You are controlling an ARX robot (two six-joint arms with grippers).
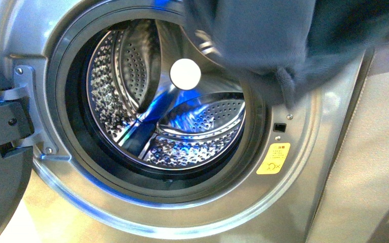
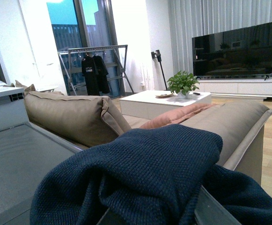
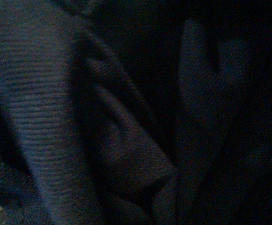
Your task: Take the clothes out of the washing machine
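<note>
The washing machine (image 1: 304,167) fills the front view, silver-grey, with its steel drum (image 1: 167,106) showing no fabric inside. The clothes (image 1: 283,35), a dark navy knit, hang at the upper right of that view, outside the drum's mouth and close to the camera. In the left wrist view the clothes (image 2: 154,168) are bunched over my left gripper (image 2: 159,208), which is shut on them; only a grey finger (image 2: 215,211) pokes out. Dim navy clothes (image 3: 117,140) fill the right wrist view; my right gripper is shut on them, its jaws buried in the folds.
The machine's dark door (image 1: 0,152) stands open at the left. A yellow sticker (image 1: 273,158) sits right of the mouth. Behind my left gripper are a tan sofa (image 2: 75,115), a white coffee table (image 2: 150,101), a TV (image 2: 234,49) and a clothes rack (image 2: 96,65).
</note>
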